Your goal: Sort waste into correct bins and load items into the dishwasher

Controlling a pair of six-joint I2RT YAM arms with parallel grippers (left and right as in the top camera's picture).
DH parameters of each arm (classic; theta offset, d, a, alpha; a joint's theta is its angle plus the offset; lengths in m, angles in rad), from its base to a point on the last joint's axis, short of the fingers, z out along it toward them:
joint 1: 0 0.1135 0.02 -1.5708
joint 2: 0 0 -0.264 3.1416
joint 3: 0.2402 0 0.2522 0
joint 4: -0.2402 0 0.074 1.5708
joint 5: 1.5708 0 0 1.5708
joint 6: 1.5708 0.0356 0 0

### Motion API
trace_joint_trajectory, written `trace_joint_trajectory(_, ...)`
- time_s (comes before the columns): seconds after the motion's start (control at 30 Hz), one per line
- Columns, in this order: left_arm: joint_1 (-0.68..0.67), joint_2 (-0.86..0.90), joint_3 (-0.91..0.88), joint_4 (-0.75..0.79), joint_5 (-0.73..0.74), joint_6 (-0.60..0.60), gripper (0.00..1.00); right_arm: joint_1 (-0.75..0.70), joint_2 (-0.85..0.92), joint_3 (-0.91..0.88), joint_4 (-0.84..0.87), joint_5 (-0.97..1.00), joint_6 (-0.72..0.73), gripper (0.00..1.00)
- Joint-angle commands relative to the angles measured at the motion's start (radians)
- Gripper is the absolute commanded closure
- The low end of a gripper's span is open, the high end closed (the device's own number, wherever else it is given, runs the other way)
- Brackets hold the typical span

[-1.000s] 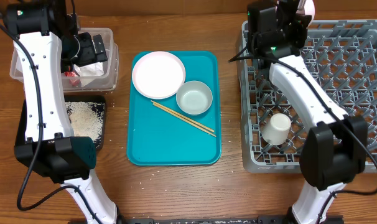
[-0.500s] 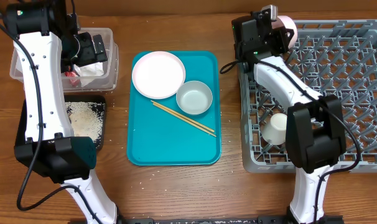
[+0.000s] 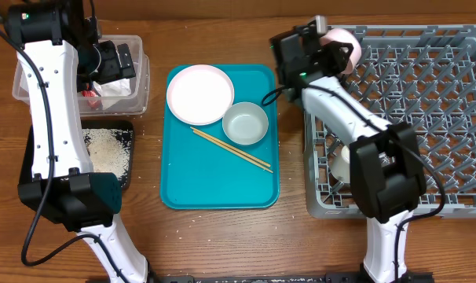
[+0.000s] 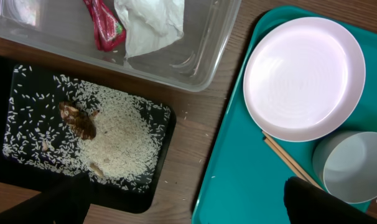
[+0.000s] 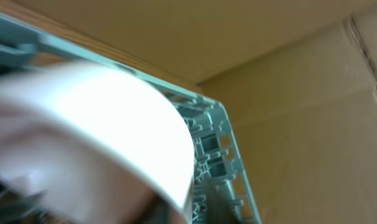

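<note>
Overhead, the right end effector (image 3: 328,47) sits at the 11 o'clock corner of the grey dish rack (image 3: 442,118), against a pale-pink dish (image 3: 338,39). The wrist view is blurred, so I cannot tell how wide its jaws stand or whether they grip the dish. A white cup (image 3: 349,163) lies at the rack's 7 o'clock.

The left end effector (image 4: 185,183) hangs fully spread and empty over the table. Beneath it, the clear tub (image 4: 207,56) holds a red wrapper (image 4: 104,28) and a napkin (image 4: 150,25). The black tray (image 4: 14,168) holds rice (image 4: 120,134) and a brown scrap (image 4: 79,121).

On the teal tray (image 3: 214,181) a plate (image 3: 199,93) sits at 11 o'clock, with a bowl (image 3: 245,123) just beside it and chopsticks (image 3: 232,148) lying aslant.
</note>
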Motion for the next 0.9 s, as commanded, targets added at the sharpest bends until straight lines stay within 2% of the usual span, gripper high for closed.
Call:
trace_joint_trajectory(0.0, 0.001, -0.023, 0.013, -0.002, 0.004, -0.014, 0.0, 0.031, 0.015, 0.003, 0.004, 0.02, 0.009, 0.49)
trace_joint_trajectory(0.03, 0.001, -0.023, 0.013, -0.002, 0.004, -0.014, 0.0, 0.039, 0.015, 0.003, 0.004, 0.02, 0.009, 0.44)
trace_joint_trajectory(0.07, 0.001, -0.023, 0.013, -0.002, 0.004, -0.014, 0.0, 0.048, 0.015, 0.003, 0.003, 0.021, 0.009, 0.35)
trace_joint_trajectory(0.13, 0.001, -0.023, 0.013, -0.002, 0.004, -0.014, 0.0, 0.071, 0.015, 0.003, 0.006, 0.042, 0.008, 0.12)
trace_joint_trajectory(0.23, 0.001, -0.023, 0.013, -0.002, 0.004, -0.014, 0.0, 0.096, 0.013, 0.009, 0.027, 0.057, 0.0, 0.01)
trace_joint_trajectory(0.37, 0.001, -0.023, 0.013, -0.002, 0.004, -0.014, 0.0, 0.13, -0.015, 0.03, 0.014, -0.021, -0.002, 0.0)
trace_joint_trajectory(0.5, 0.001, -0.023, 0.013, -0.002, 0.004, -0.014, 0.0, 0.182, -0.089, 0.051, -0.043, -0.259, 0.085, 0.0)
trace_joint_trajectory(0.63, 0.001, -0.023, 0.013, -0.002, 0.004, -0.014, 0.0, 0.204, -0.196, 0.053, -0.157, -0.562, 0.281, 0.0)
trace_joint_trajectory(0.8, 0.001, -0.023, 0.013, -0.002, 0.004, -0.014, 0.0, 0.179, -0.283, 0.053, -0.384, -0.989, 0.646, 0.01)
trace_joint_trajectory(0.87, 0.001, -0.023, 0.013, -0.002, 0.004, -0.014, 0.0, 0.163, -0.28, 0.047, -0.454, -1.145, 0.718, 0.1)
